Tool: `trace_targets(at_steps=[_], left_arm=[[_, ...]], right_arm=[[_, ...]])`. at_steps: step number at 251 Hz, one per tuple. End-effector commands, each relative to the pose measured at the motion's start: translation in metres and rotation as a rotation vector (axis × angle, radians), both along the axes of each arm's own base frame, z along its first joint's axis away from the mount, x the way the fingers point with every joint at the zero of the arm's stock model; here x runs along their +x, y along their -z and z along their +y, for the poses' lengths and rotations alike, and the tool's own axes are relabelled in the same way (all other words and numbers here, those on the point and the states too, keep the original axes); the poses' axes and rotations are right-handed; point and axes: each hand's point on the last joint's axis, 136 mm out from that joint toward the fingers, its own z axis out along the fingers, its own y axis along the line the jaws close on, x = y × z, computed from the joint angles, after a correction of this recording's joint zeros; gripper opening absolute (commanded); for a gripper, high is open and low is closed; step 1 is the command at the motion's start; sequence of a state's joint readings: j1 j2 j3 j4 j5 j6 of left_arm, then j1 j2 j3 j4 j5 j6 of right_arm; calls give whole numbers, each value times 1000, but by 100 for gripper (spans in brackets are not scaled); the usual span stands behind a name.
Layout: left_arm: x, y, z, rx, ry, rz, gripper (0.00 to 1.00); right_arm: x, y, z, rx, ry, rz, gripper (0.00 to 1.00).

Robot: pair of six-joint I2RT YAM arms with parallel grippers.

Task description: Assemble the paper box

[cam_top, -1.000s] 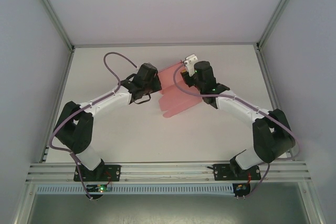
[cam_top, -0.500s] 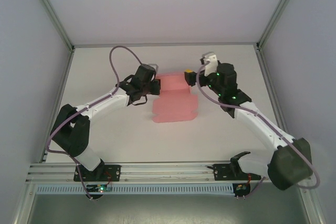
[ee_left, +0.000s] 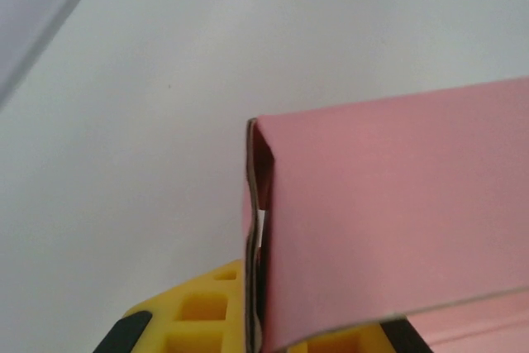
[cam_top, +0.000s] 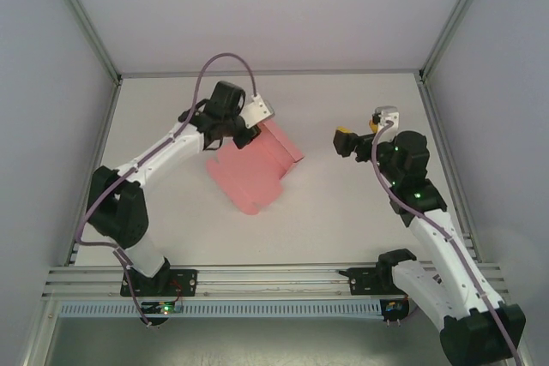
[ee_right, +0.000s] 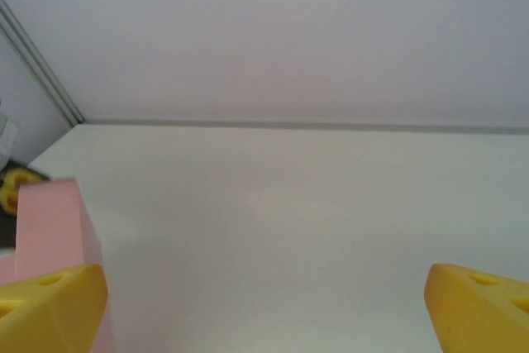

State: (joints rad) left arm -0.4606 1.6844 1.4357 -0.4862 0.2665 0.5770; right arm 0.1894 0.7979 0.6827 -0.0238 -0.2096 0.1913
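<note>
Pinching the paper box (cam_top: 253, 173) by one folded edge in the left claw (ee_left: 248, 332), tilted above the bench (cam_top: 343, 212), left of centre. Holding the right claw (ee_right: 264, 303) wide, empty, well apart. Risks slipping or creasing from that lone pinch; possibly drags its near edge.

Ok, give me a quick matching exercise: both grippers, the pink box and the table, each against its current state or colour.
Column A:
1. left gripper
2. right gripper
3. paper box
4. table

Column B:
a. white, flat
b. open, holding nothing
c. pink, partly folded
d. shut on the card's edge

Pairs: 1-d, 2-b, 3-c, 4-a
</note>
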Motion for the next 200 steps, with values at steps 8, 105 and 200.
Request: trace_targets(at_steps=[8, 105, 200], left_arm=[[-21, 16, -5, 261, 355, -64, 0], [-23, 104, -52, 777, 796, -305, 0], [-36, 152, -102, 719, 919, -550, 19]], right_arm=[[-15, 9, -8, -26, 5, 14, 98], [-19, 11, -12, -20, 12, 48, 98], [-16, 19, -19, -18, 34, 78, 98]])
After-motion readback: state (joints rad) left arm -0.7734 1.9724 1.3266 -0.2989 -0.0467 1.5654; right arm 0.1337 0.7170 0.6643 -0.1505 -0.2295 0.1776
